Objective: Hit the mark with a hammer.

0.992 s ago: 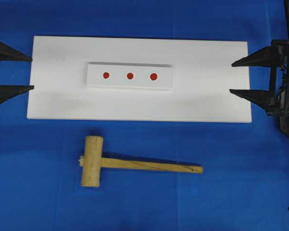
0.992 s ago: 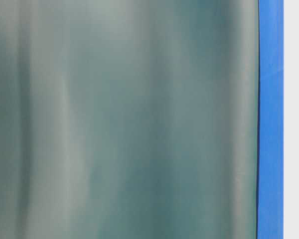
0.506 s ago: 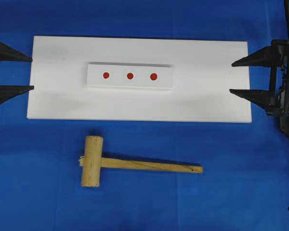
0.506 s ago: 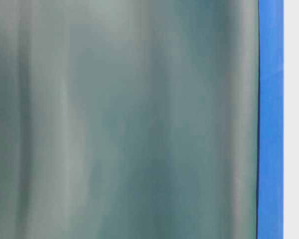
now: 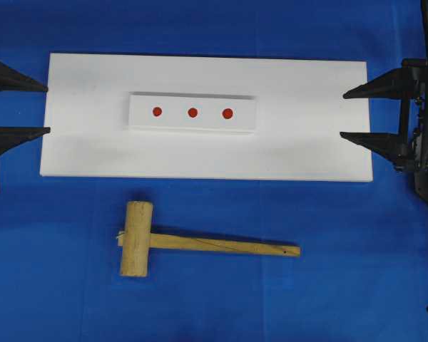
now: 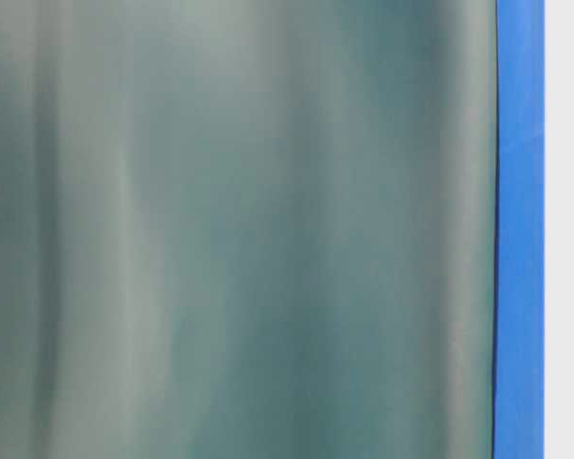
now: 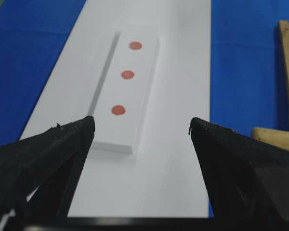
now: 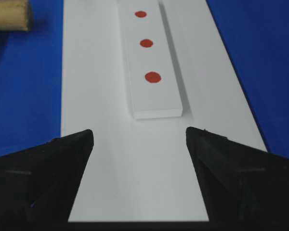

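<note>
Light wooden hammer, thick cylindrical head, flat handle: lying on blue desk, nearest. Beyond: large white board bearing raised white block with three red marks. Left gripper, right gripper: fingers wide, empty, at board ends.

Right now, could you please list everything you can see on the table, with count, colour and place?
hammer: one, light wood, on the blue cloth in front of the board, head to the left, handle pointing right.
white board: one, white, flat across the middle of the cloth.
raised block: one, white, on the board, left of centre.
red marks: three, red, in a row on the block.
blue cloth: one, blue, covering the table.
left end effector: one, black, open, at the board's left end.
right end effector: one, black, open, at the board's right end.
</note>
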Action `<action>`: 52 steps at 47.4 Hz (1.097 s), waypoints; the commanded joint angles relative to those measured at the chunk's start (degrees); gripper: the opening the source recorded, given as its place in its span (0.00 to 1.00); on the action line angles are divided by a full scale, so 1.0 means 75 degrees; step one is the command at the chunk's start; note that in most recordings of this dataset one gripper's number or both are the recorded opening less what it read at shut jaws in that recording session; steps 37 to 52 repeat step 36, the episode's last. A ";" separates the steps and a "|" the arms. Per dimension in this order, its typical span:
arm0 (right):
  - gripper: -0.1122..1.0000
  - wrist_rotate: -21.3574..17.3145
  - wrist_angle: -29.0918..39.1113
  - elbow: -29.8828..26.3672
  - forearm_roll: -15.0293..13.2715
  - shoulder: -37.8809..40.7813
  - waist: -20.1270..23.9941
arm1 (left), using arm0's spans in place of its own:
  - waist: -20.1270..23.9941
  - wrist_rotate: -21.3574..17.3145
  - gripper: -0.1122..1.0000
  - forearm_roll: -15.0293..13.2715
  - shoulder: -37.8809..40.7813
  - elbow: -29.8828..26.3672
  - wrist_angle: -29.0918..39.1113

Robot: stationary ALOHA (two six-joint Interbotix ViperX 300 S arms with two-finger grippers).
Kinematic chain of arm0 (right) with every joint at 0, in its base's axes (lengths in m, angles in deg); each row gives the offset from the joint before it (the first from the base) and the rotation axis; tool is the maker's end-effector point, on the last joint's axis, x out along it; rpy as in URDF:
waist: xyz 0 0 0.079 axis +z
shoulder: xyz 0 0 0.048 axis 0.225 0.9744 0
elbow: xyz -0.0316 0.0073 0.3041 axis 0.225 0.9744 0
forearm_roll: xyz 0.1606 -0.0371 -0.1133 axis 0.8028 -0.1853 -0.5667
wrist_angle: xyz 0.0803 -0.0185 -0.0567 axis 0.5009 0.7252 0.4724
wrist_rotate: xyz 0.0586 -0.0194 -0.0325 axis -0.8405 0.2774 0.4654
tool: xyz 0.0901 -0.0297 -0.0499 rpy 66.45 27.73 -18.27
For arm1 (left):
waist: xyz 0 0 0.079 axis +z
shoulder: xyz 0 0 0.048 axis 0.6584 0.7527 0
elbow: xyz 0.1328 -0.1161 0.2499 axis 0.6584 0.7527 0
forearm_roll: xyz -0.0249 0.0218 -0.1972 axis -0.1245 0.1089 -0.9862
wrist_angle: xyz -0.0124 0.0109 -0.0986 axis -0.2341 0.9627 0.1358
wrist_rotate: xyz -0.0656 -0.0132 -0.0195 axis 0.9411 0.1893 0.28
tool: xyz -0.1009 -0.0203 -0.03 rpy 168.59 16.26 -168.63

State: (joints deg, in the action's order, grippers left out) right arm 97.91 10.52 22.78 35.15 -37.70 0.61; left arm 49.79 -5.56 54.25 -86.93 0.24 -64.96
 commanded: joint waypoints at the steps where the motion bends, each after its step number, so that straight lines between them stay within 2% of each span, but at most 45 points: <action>1: 0.76 0.0000 -0.0047 -0.0082 0.0012 0.0023 -0.0012 | -0.0012 0.0012 0.79 0.0012 0.0047 -0.0070 -0.0035; 52: 0.76 0.0000 -0.0047 -0.0094 0.0012 0.0023 0.0000 | -0.0070 0.0012 0.79 0.0012 0.0047 -0.0070 -0.0035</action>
